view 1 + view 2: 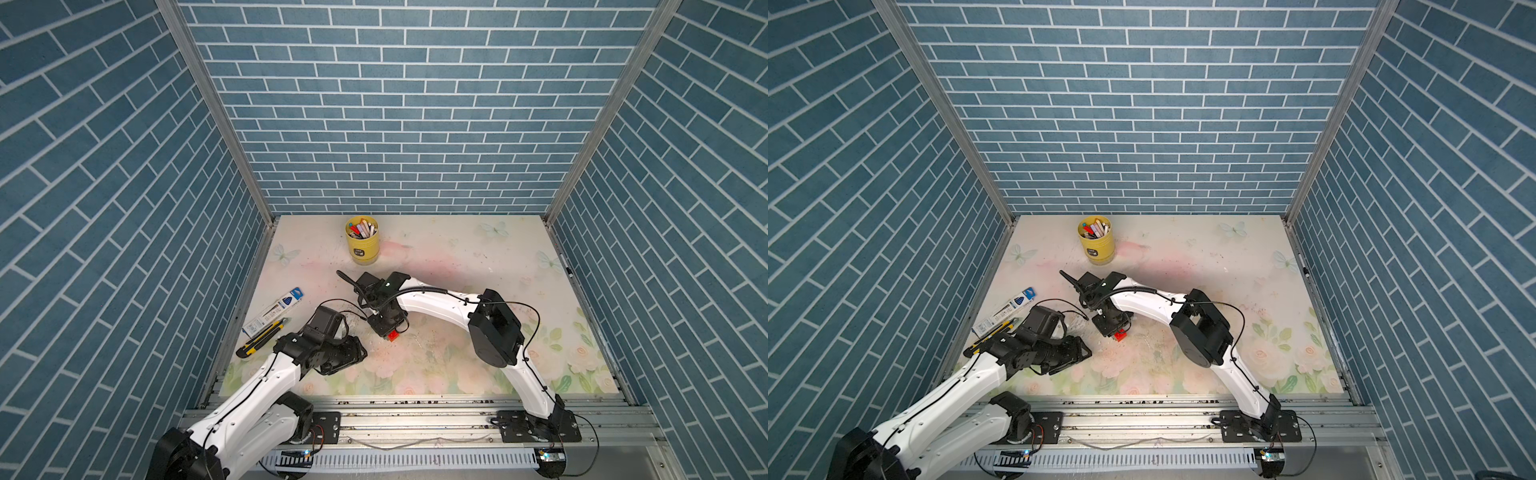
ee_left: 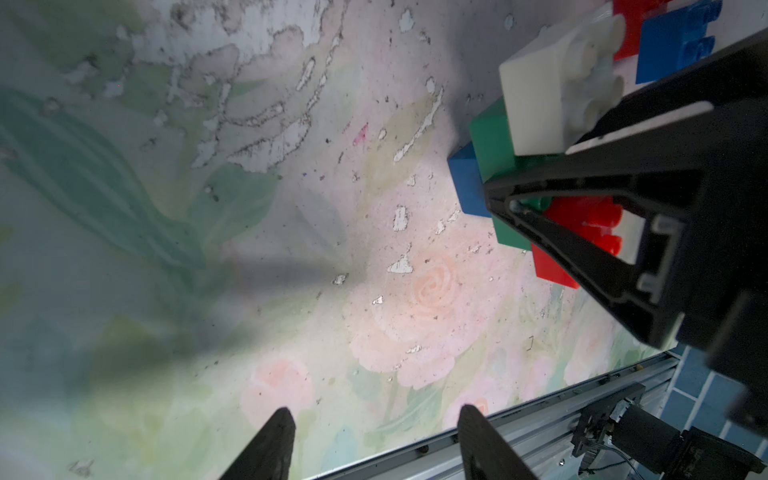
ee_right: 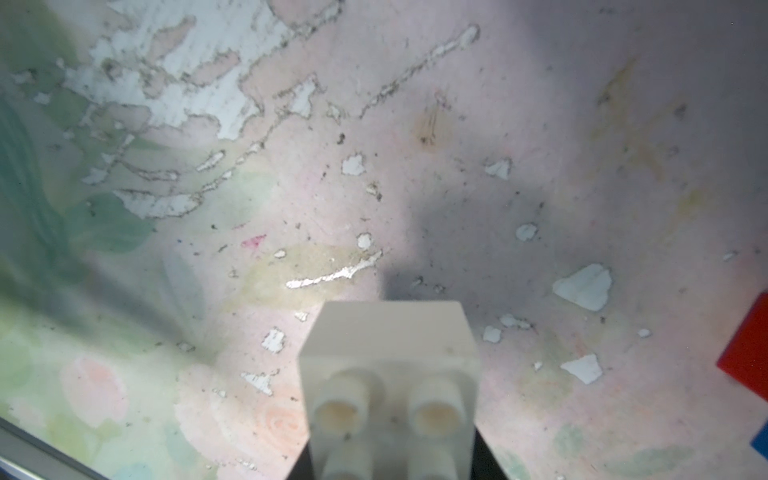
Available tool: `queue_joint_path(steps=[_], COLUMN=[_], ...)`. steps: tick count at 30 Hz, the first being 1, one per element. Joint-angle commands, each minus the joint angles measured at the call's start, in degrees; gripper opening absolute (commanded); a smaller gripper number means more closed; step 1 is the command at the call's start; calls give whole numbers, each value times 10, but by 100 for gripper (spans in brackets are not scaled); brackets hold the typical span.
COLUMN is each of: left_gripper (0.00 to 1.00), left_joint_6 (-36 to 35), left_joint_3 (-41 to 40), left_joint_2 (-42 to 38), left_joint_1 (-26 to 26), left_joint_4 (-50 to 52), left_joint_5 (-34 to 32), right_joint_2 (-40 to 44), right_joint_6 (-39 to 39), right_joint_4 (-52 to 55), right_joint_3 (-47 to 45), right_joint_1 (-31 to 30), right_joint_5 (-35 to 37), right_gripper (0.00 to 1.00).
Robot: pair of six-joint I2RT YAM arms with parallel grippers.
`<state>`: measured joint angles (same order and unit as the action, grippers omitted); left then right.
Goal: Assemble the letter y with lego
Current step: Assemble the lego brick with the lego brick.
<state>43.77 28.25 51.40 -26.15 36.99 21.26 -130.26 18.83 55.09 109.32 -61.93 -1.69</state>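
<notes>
Two black fingers of my right gripper (image 1: 387,328) pinch the white square studded brick (image 3: 390,332), seated on the glossy green bar (image 2: 492,141) beside a red brick (image 2: 582,224) and a blue brick (image 2: 463,178) on the scuffed floral mat (image 2: 291,249). My left gripper (image 2: 374,411) hangs nearby, jaws apart, empty.

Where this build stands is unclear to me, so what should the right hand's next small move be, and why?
Probably a short press straight down. The right hand is shut on the white brick, which sits on one end of the green brick, with a red brick at the other end. Whether it is fully clicked in cannot be told, so press before releasing.
</notes>
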Motion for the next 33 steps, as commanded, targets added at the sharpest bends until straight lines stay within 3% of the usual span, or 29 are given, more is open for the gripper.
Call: queue_joint_path(steps=[1, 10, 18, 33], left_gripper=[65, 65, 65, 65], left_joint_6=[-1, -1, -2, -23], left_joint_3=[-8, -7, -6, 33], left_joint_2=[-1, -1, 3, 25], left_joint_1=[3, 4, 4, 3], left_joint_4=[2, 4, 3, 11], left_joint_5=[-5, -6, -7, -19], right_joint_2=[-42, -69, -71, 76], right_joint_6=[12, 12, 12, 18], right_joint_4=[0, -10, 1, -2], right_joint_3=[-30, -51, -54, -66], right_joint_1=[1, -1, -1, 19], right_joint_5=[10, -16, 6, 41], right_gripper=[31, 27, 25, 26])
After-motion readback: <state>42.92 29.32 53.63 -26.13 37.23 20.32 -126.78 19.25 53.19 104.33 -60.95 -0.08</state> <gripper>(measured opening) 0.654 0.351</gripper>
